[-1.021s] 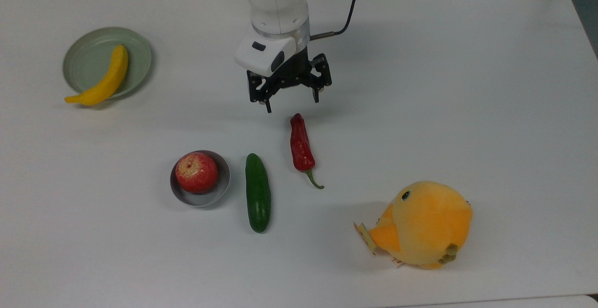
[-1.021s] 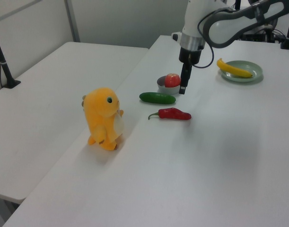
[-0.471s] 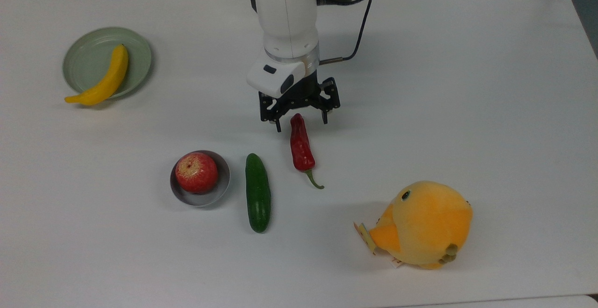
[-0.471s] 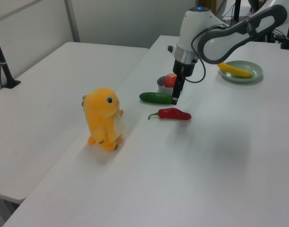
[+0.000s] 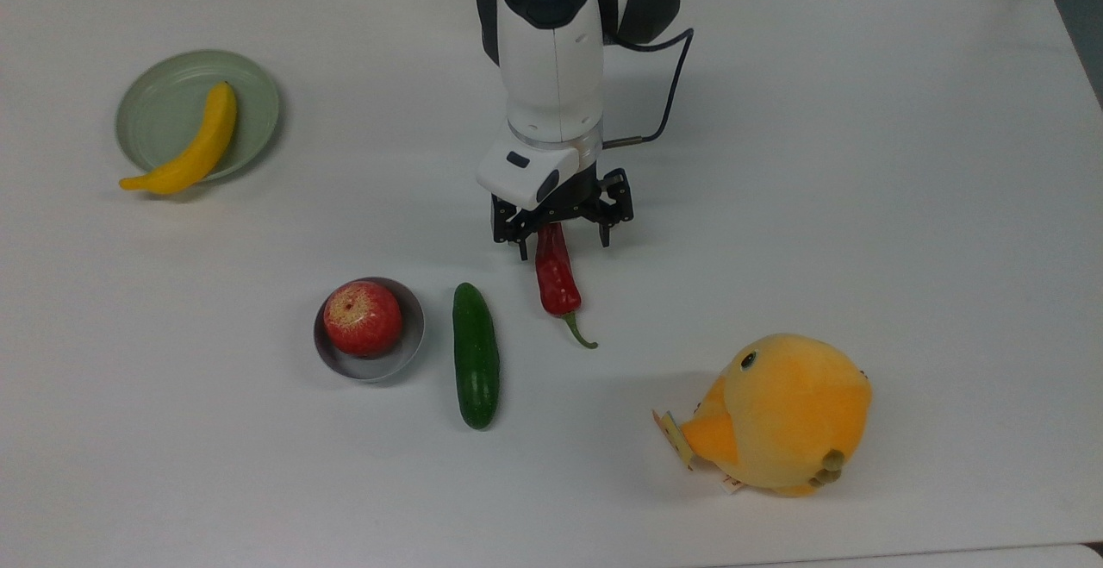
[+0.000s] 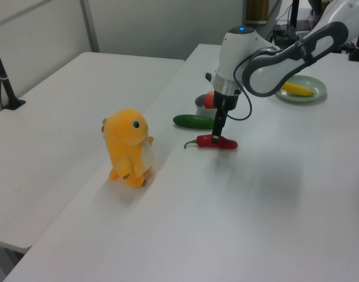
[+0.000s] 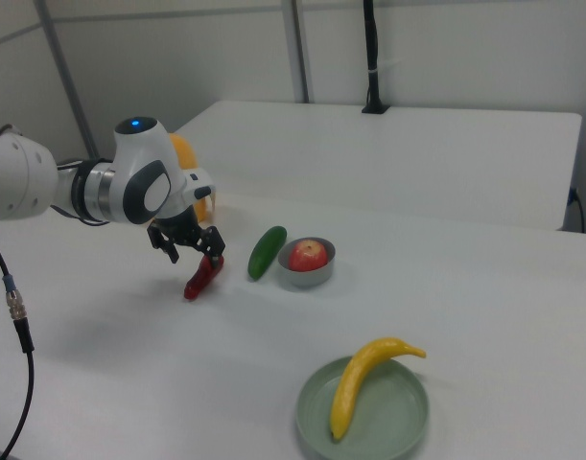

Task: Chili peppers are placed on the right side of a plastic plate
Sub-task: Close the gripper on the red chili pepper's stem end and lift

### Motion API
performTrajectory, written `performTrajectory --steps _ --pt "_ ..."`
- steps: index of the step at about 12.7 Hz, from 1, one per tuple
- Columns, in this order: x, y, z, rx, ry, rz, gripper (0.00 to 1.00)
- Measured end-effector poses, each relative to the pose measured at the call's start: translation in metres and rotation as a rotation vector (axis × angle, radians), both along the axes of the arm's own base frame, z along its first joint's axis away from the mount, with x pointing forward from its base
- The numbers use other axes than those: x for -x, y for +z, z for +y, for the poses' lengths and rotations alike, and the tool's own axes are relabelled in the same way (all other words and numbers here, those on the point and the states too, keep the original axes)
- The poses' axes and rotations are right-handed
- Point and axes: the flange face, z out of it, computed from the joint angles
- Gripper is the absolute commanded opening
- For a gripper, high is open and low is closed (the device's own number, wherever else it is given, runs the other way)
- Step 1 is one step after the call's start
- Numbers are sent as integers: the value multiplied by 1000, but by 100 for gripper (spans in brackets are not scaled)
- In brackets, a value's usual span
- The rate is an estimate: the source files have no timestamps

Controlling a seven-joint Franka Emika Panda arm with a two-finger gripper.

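At the top view's far left sits the plastic plate (image 5: 164,107) with a banana (image 5: 194,144) on it, while well to its right the gripper (image 5: 562,245), fingers spread, straddles the stemless end of the chili pepper (image 5: 556,277), whose long axis runs away from the arm toward the view's bottom.

The white arm (image 5: 551,59) reaches out and bends down, so its wrist points straight at the worktop. The black tool (image 5: 563,247) hangs low at its end. Its two fingers (image 5: 523,249) are spread wide apart and point down.
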Motion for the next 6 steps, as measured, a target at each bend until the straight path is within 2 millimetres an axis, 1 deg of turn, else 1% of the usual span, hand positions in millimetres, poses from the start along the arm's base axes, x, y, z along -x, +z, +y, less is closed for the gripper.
performTrajectory --steps 4,5,6 --pt "-4 -8 2 13 -12 -35 99" --pt "-4 -9 2 14 -12 -35 94" --pt "-4 -9 2 16 -11 -35 84"
